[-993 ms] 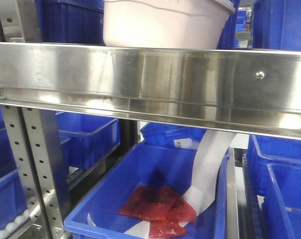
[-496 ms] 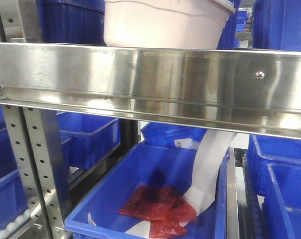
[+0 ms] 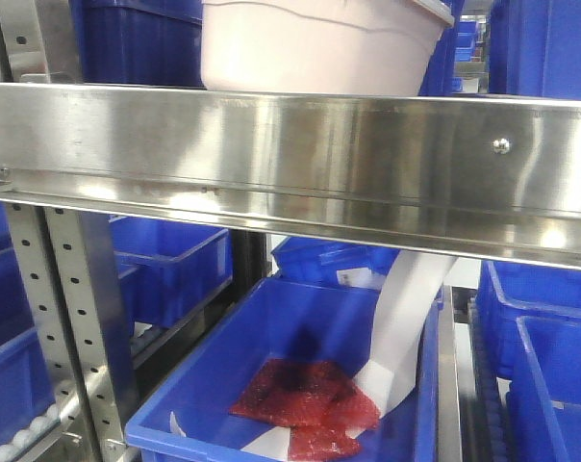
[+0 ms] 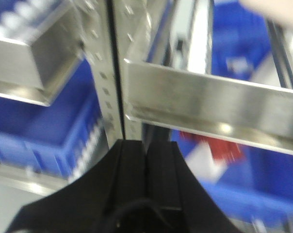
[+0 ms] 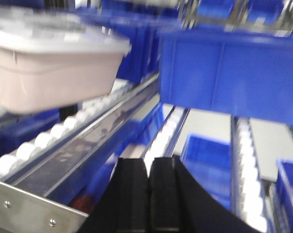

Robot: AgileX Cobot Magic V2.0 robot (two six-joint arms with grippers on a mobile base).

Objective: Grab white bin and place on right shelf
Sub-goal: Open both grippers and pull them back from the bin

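The pale pinkish-beige plastic tub with white lid [image 5: 49, 63] sits on the white rollers of the stainless steel rack shelf [image 3: 290, 159]; not yet grabbed, grasp and placement on the right shelf still left. Left hand [image 4: 146, 160] and right hand [image 5: 149, 187] are both closed, fingers together, holding nothing. The tub lies at ten o'clock of the right hand, apart.

blue bin [image 3: 271, 385] below rail; red packets [image 3: 305, 397] inside | white paper strip [image 3: 406, 327] leaning in; roller track [image 5: 49, 138]
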